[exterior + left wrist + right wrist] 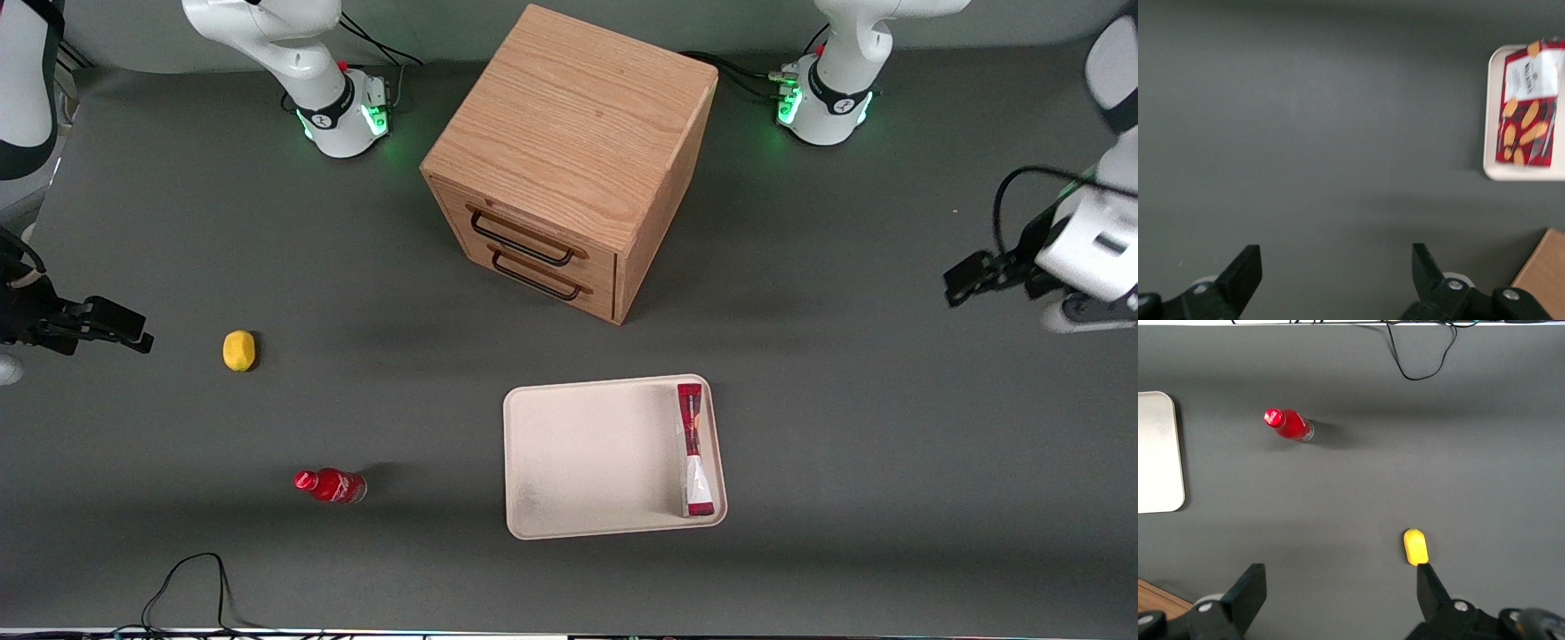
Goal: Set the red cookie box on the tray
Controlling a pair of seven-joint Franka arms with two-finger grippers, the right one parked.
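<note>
The red cookie box (693,449) stands on its long narrow side in the beige tray (596,458), along the tray's short edge nearest the working arm's end of the table. The left wrist view shows the box (1530,107) with its cookie print resting in the tray (1493,113). My left gripper (965,280) hangs above the bare table at the working arm's end, well away from the tray and farther from the front camera than it. It is open and empty (1336,270), its black fingers (1243,270) spread wide over grey table.
A wooden drawer cabinet (569,160) with two black handles stands farther from the front camera than the tray; its corner shows in the left wrist view (1545,273). A small red bottle (331,485) and a yellow lemon (238,349) lie toward the parked arm's end.
</note>
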